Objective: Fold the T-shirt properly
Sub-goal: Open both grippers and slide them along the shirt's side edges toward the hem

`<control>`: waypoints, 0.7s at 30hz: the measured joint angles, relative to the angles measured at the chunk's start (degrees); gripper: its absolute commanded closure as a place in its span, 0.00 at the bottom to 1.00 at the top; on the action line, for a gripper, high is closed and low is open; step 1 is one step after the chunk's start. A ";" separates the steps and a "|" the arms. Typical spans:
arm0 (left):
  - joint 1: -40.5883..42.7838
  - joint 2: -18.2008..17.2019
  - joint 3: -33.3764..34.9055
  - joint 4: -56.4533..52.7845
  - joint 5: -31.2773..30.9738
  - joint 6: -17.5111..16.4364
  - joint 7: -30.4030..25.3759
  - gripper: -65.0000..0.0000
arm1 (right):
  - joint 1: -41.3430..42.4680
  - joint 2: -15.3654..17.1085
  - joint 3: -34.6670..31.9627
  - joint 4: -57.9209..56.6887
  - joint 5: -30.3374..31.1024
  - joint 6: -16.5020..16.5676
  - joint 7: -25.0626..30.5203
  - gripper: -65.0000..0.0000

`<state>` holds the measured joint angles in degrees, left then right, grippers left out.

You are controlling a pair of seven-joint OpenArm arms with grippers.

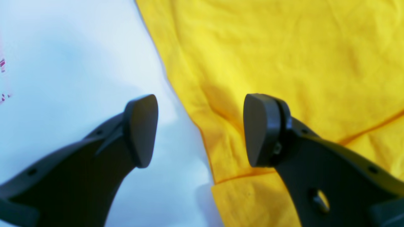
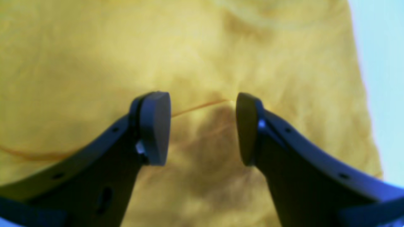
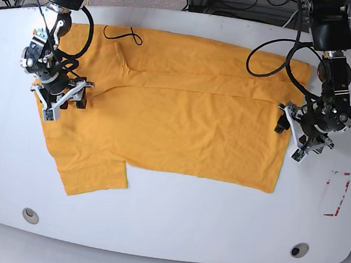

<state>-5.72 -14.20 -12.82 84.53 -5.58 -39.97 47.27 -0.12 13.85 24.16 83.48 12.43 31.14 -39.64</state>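
Lying spread across the white tabletop [image 3: 166, 224], the T-shirt [image 3: 182, 126] covers the middle of the surface from about 9 o'clock to 3 o'clock, wrinkled, with a lengthwise fold line running across its upper part. One short sleeve [image 3: 94, 173] sticks out toward 7 o'clock, and a thin black looped squiggle [image 3: 125, 35] sits near the shirt's edge at 11 o'clock.

The left gripper [image 3: 292, 138] hangs at 3 o'clock, right at the shirt's side edge; in the left wrist view its fingers [image 1: 142, 130] stand well apart, one over bare tabletop, the other over the yellow cloth, nothing between them. The right gripper [image 3: 66, 104] is at 9 o'clock, over the shirt's other end near the sleeve; in the right wrist view its fingers [image 2: 156, 127] are also apart, with cloth and a seam line showing in the gap. Whether either pair touches the fabric cannot be told.

A red-marked patch [image 3: 336, 193] lies on the tabletop at 4 o'clock, clear of the shirt.
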 measured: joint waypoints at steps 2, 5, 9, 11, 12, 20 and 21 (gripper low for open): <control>-0.04 -0.15 0.02 -0.04 -0.04 0.00 -0.24 0.40 | 1.22 0.13 0.22 -2.91 -0.11 -0.17 0.31 0.51; -0.31 -0.13 0.02 -0.17 -0.02 0.02 -0.22 0.40 | 1.81 0.46 0.28 -4.98 -0.15 -0.44 1.25 0.51; -0.81 0.00 0.02 -1.38 0.04 0.00 -0.55 0.40 | 2.40 0.74 0.59 -7.48 0.00 0.00 3.54 0.51; -1.01 -0.09 0.04 -2.47 -0.04 0.00 -1.14 0.40 | 2.86 0.85 0.61 -8.70 0.00 0.07 4.57 0.51; -1.09 -0.20 0.28 -3.34 0.00 -0.02 -1.88 0.40 | 3.26 0.98 0.59 -10.21 0.55 0.44 6.01 0.51; -0.96 -0.46 0.39 -4.92 0.00 0.02 -3.21 0.40 | 5.01 1.29 0.55 -12.70 0.92 0.42 6.67 0.51; -0.96 -0.48 0.39 -4.92 -0.11 0.00 -3.65 0.39 | 5.07 1.29 0.55 -12.70 0.94 0.42 6.64 0.51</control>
<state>-6.68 -14.68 -12.43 79.61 -5.69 -39.97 43.62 4.95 15.14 24.71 70.78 13.37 31.55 -32.99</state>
